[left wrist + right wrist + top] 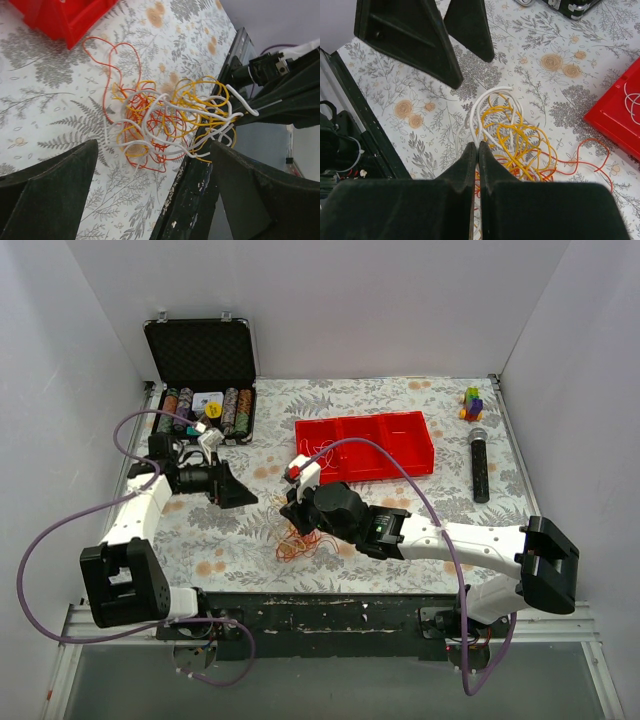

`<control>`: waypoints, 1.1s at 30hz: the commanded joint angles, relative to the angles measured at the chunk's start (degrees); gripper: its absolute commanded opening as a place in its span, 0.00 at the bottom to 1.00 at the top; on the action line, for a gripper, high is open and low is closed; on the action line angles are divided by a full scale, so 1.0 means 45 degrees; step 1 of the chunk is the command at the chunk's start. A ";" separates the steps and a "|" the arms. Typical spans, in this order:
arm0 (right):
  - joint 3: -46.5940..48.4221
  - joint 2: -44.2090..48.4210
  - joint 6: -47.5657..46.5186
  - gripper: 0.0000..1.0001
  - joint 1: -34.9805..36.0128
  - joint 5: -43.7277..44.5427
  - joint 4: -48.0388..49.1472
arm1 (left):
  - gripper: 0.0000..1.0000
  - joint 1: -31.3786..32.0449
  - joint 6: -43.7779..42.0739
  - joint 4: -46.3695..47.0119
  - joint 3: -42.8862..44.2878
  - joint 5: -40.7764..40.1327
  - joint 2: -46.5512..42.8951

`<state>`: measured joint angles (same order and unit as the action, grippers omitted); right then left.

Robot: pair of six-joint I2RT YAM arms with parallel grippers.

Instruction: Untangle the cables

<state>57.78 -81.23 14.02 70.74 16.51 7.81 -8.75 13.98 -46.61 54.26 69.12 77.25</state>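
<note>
The cables (pixel 297 542) hang in one knot of red, orange-yellow and white loops from my right gripper down to the flowered cloth near the table's front edge. My right gripper (pixel 478 145) is shut on a white cable (pixel 490 100) at the knot's edge, and yellow loops (pixel 525 135) spread just beyond its tips. A red strand (pixel 590 150) trails toward the red tray. In the left wrist view the knot (pixel 165 117) sits ahead of my left gripper (pixel 154 145), which stands wide open and holds nothing. From above, the left gripper (pixel 240 495) is left of the knot and apart from it.
A red compartment tray (pixel 365 445) stands behind the knot with a thin white wire (pixel 318 452) in its left cell. An open black case (pixel 200 355) of chips is at back left. A black microphone (pixel 479 465) and toy blocks (pixel 471 403) lie at right.
</note>
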 commanded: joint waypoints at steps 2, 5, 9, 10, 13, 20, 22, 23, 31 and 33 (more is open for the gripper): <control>0.0226 0.0161 0.0692 0.01 0.0022 -0.0075 0.1426 | 0.93 0.1395 -0.0296 0.1018 -0.0961 0.0423 -0.1442; 0.0324 -0.0092 0.0985 0.01 0.0042 -0.0484 0.1603 | 0.84 0.2291 0.0271 0.2249 -0.1607 -0.0066 -0.2049; 0.0324 -0.0327 0.1278 0.01 0.0022 -0.0642 0.1740 | 0.65 0.2375 0.0878 0.2916 -0.1706 0.0166 -0.1973; 0.0286 -0.0328 0.1298 0.01 0.0022 -0.0662 0.1798 | 0.60 0.2356 0.0878 0.2936 -0.1668 0.0186 -0.1895; 0.0266 -0.0308 0.1337 0.01 0.0022 -0.0604 0.1799 | 0.39 0.2356 0.0703 0.2819 -0.1745 0.0225 -0.1835; 0.0285 -0.0269 0.1357 0.01 0.0022 -0.0506 0.1818 | 0.19 0.2375 0.0586 0.2566 -0.1765 0.0265 -0.2030; 0.0305 -0.0250 0.1337 0.01 0.0022 -0.0505 0.1857 | 0.13 0.2355 0.0449 0.2390 -0.1687 0.0207 -0.2050; 0.0324 -0.0288 0.1337 0.01 0.0022 -0.0467 0.1877 | 0.13 0.2355 0.0410 0.2331 -0.1687 0.0148 -0.2089; 0.0578 -0.0503 0.1357 0.09 -0.0036 -0.0486 0.1877 | 0.10 0.2375 -0.0078 0.1803 -0.1609 -0.0087 -0.2147; 0.0617 -0.0562 0.1396 0.12 -0.0075 -0.0505 0.1877 | 0.09 0.2375 -0.0196 0.1706 -0.1570 -0.0126 -0.2187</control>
<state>57.80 -83.42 19.49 70.72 13.93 12.23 1.87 15.29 -37.34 46.33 68.42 69.28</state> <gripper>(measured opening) 0.102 0.101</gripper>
